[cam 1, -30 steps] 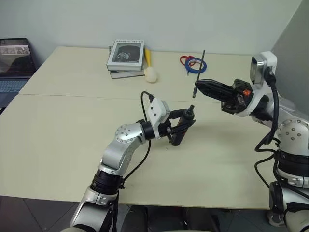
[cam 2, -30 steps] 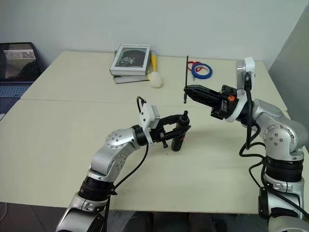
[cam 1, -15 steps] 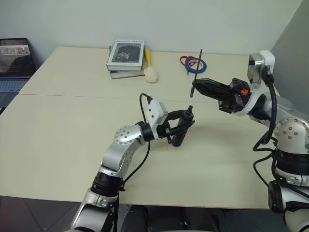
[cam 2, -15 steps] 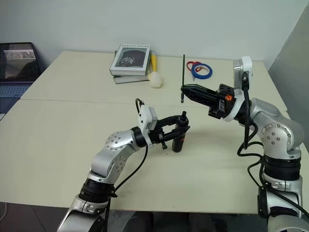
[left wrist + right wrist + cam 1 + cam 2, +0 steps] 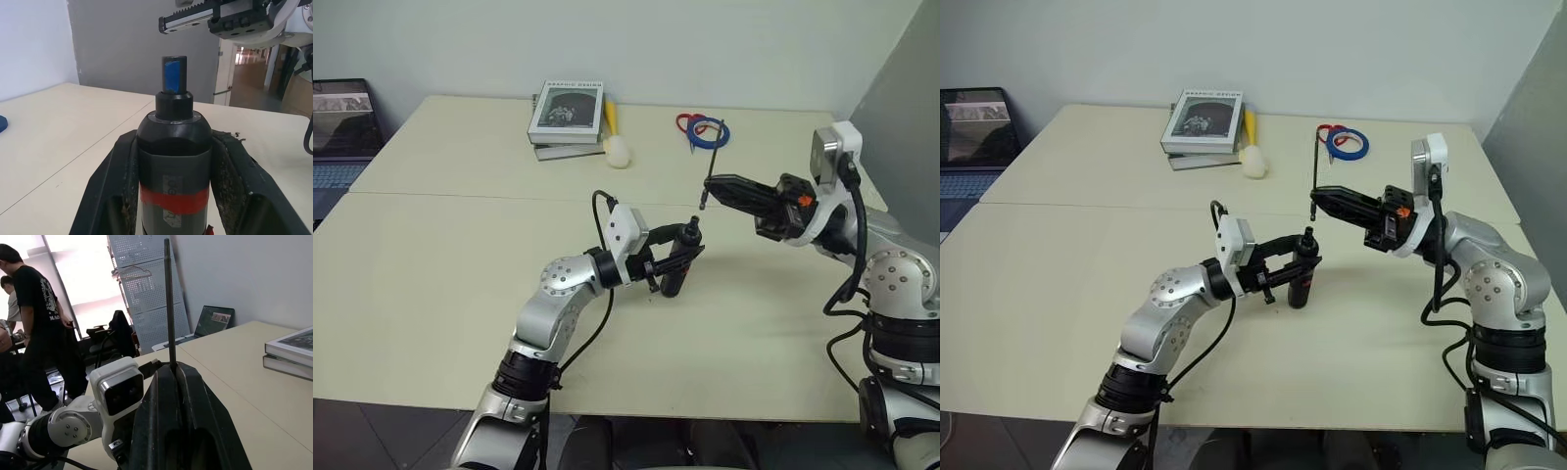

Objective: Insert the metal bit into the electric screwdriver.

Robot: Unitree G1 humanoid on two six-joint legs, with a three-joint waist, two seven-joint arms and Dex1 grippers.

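Metal bit [image 5: 1315,171]: thin, straight, grey, upright

Matt black plastic electric screwdriver [image 5: 174,166] with a glossy red tape band. Thin, smooth grey metal bit [image 5: 169,308]. Left hand [image 5: 174,196] pads look rough and gritty. Smooth, matt beige surface [image 5: 440,255].

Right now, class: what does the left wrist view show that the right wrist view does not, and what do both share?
Left wrist view alone: the electric screwdriver, red band and blue-marked tip, clamped in the left gripper.
Right wrist view alone: the metal bit upright in the right gripper, a person, a laptop, books.
Both: the cream table.
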